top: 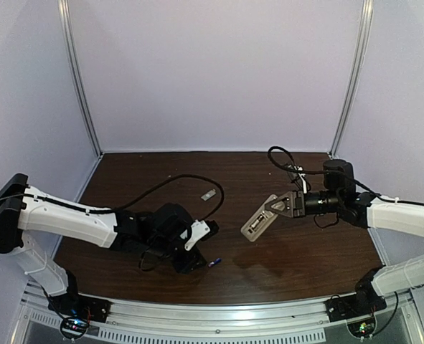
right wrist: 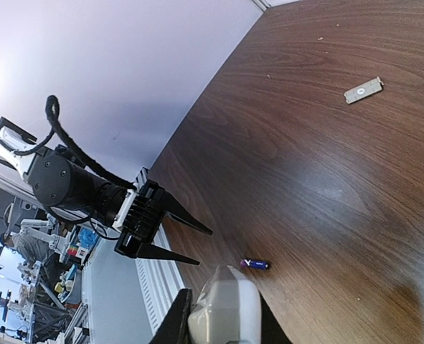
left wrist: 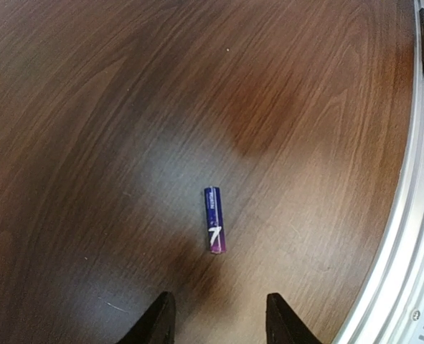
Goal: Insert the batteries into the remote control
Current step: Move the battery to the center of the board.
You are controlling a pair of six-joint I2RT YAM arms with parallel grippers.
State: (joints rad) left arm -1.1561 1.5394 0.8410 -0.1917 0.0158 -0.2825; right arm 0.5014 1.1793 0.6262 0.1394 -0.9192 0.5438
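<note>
The counter (left wrist: 90, 143) around the blue-purple battery (left wrist: 213, 218) is dark brown wood with a fine grain. It is smooth and a little glossy, with pale patches of light on it. The battery has a shiny wrapper. Right of the battery runs a rail (left wrist: 405, 236) of pale brushed metal. Below the battery, the left pincer (left wrist: 219, 297) has fingers (left wrist: 158, 322) of black matt plastic. The remote control (right wrist: 226, 312) is smooth white plastic.
</note>
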